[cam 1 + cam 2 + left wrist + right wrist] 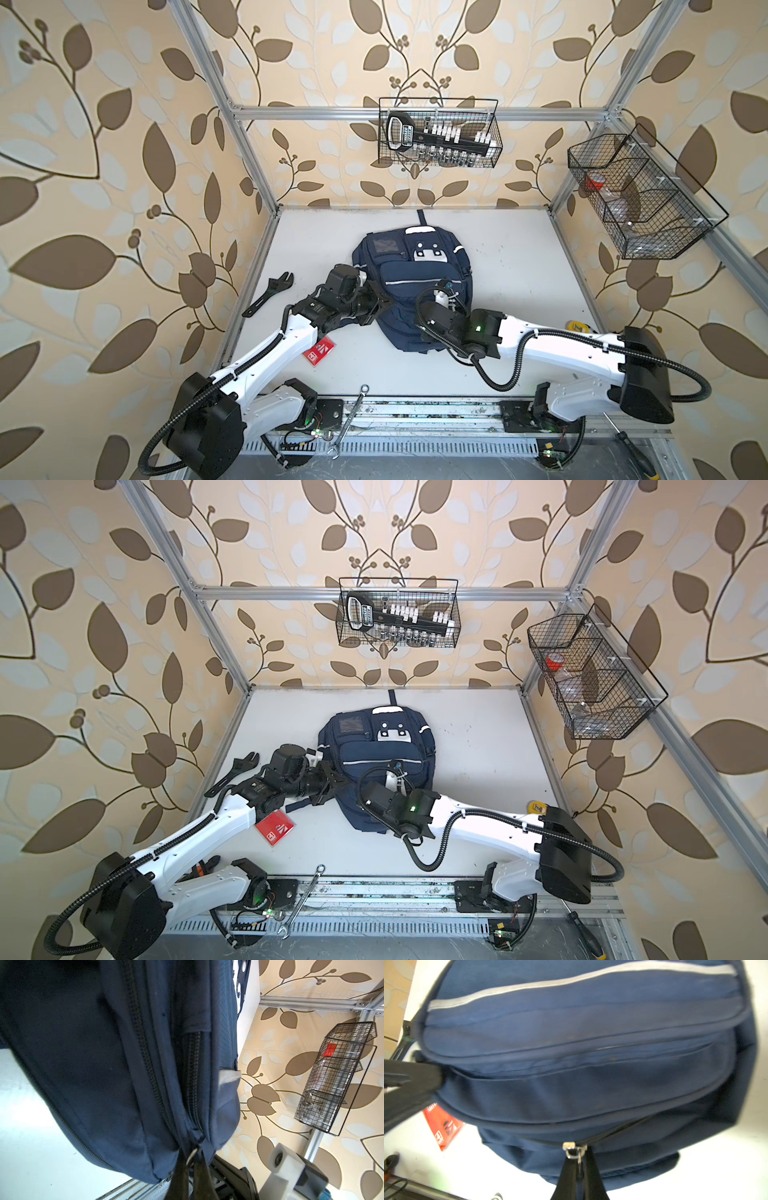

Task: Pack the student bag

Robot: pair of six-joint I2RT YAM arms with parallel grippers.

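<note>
- Location: large navy-blue fabric backpack (407, 299) lies flat mid-frame on white table (519, 270).
- Grip: left gripper (193, 1159) and right gripper (578, 1157) each pinch a metal zip pull (572, 1148).
- Advised: draw along the track, never upward.

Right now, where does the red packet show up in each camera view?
Top view: the red packet lies left of the bag, near its lower end.
Top view: the red packet sits in the same spot, left of the bag.
Left wrist: not in it.
Right wrist: the red packet lies beside the bag's rounded edge.
Shared landmark: the navy bag.
</note>
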